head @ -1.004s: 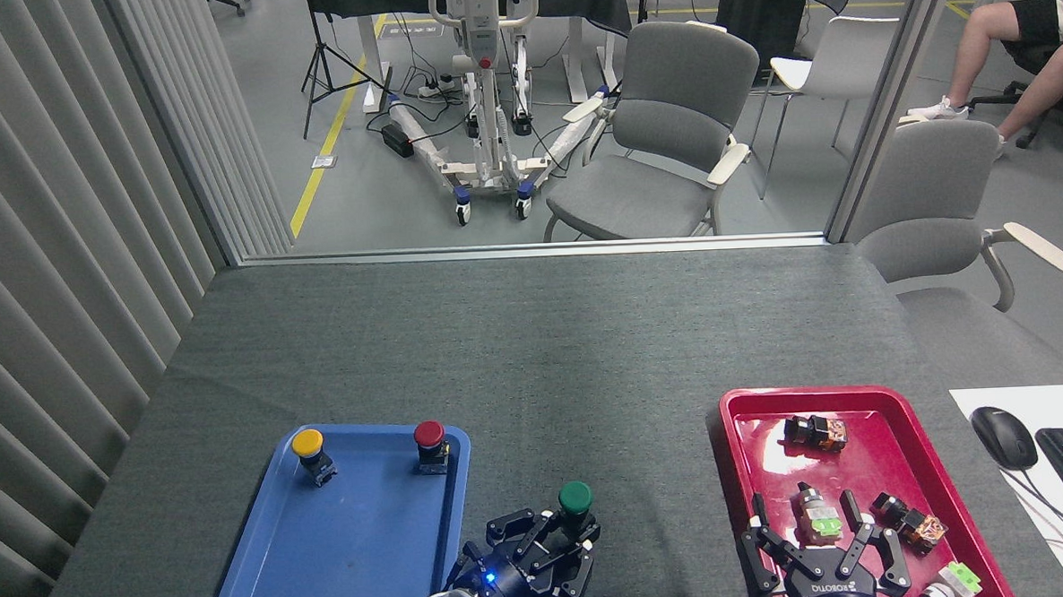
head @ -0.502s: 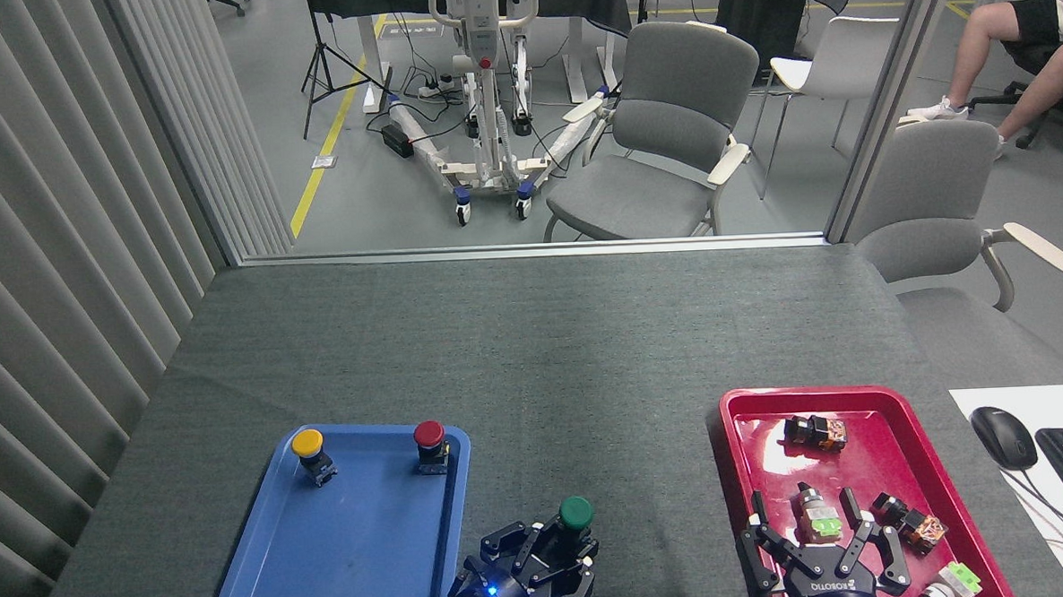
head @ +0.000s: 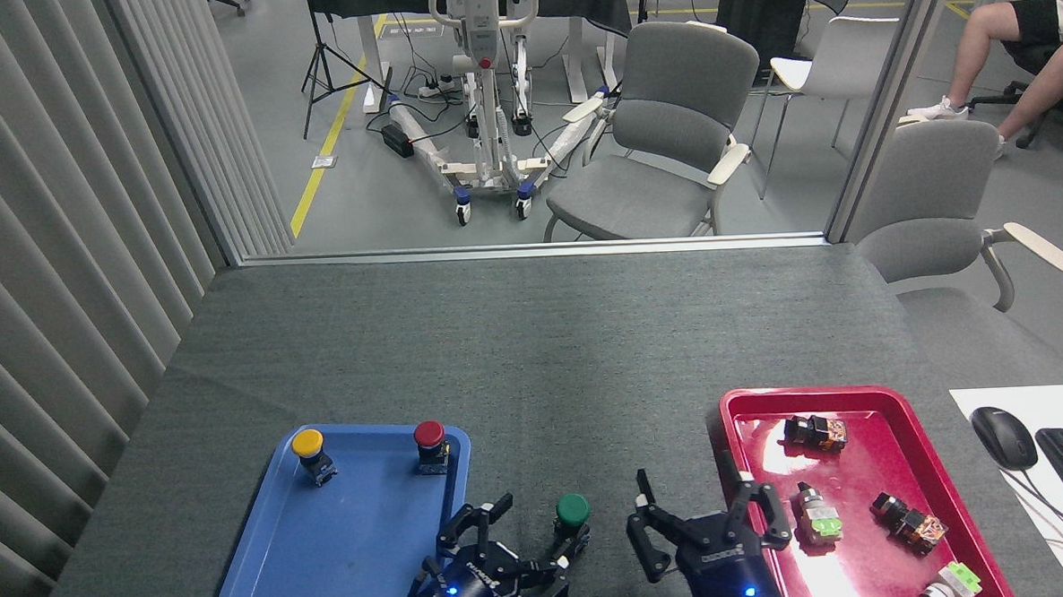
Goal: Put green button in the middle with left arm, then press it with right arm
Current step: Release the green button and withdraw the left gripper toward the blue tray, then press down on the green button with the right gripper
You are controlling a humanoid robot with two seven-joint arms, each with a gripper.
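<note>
Since the earlier views the right arm's black three-finger gripper [head: 698,515] has swung left off the glossy red plastic tray [head: 897,462] and now hangs over the tray's left rim and the bare cloth just beside it. The left arm's black three-finger gripper [head: 515,537] has spread its fingers and slipped down and left, away from the button it had been clasping.

The small push button with the domed green cap [head: 573,510] stands upright on the dark grey felt-like tabletop [head: 534,352], in the bare strip between the blue plastic tray [head: 266,579] and the red one. The left gripper is wide open and holds nothing: one finger reaches up at the left, and another [head: 568,553] lies close against the button's black base, though whether it touches is hard to tell. The right gripper is also spread open and empty, its fingers pointing up and away, just right of the button and apart from it.

The placing step looks finished or nearly so, and the pressing step appears to be starting. The next move calls for the left gripper to clear off without nudging the base, and for the right gripper to come over the green cap and push straight down on its centre. An off-centre push could tip such a small, top-heavy piece over on the soft cloth.

The yellow-capped button [head: 307,445] and the red-capped button [head: 428,434] stand untouched in the blue tray.
</note>
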